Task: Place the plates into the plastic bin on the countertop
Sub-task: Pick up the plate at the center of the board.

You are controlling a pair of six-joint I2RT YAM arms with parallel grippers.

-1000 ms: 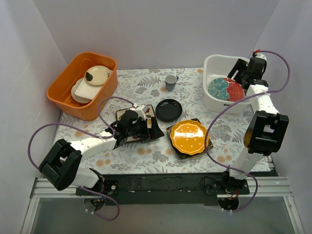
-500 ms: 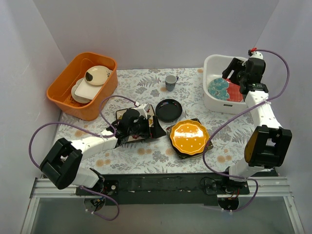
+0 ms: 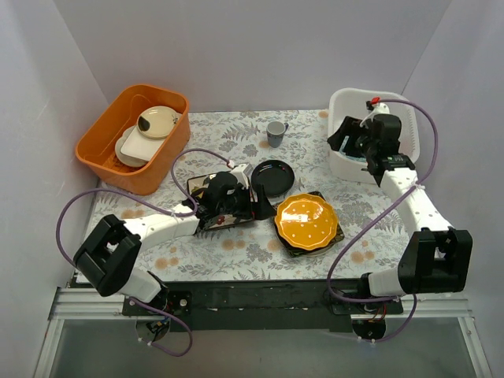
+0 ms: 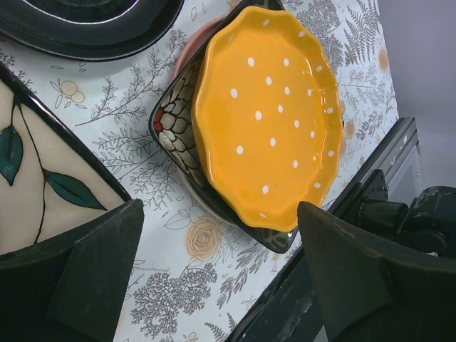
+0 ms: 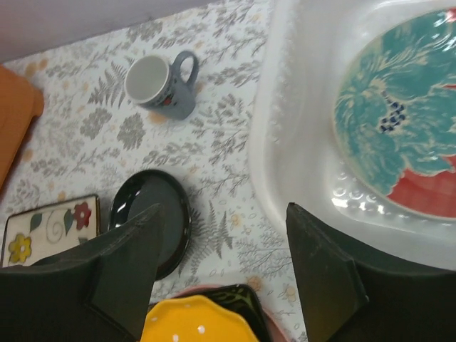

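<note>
The white plastic bin (image 3: 343, 167) holds the round red-teal plate (image 5: 399, 142). My right gripper (image 3: 344, 146) is open and empty over the bin's left wall (image 5: 224, 210). The yellow scalloped plate (image 3: 305, 220) lies on the black square plate (image 4: 174, 128), which lies on a pink plate (image 4: 196, 43). The small black plate (image 3: 272, 177) lies behind them. My left gripper (image 3: 258, 206) is open and empty, low over the cloth (image 4: 219, 206), between the cream square flowered plate (image 4: 28, 206) and the yellow stack.
A grey-blue cup (image 3: 275, 133) stands at the back middle of the fern-print countertop (image 3: 236, 252). An orange tub (image 3: 134, 165) with cream dishes (image 3: 157, 120) stands at the back left. Walls close in the sides and back.
My right arm has swung from the bin's far right side to over its left wall. My left gripper has moved a little to the right along the cream square plate.
</note>
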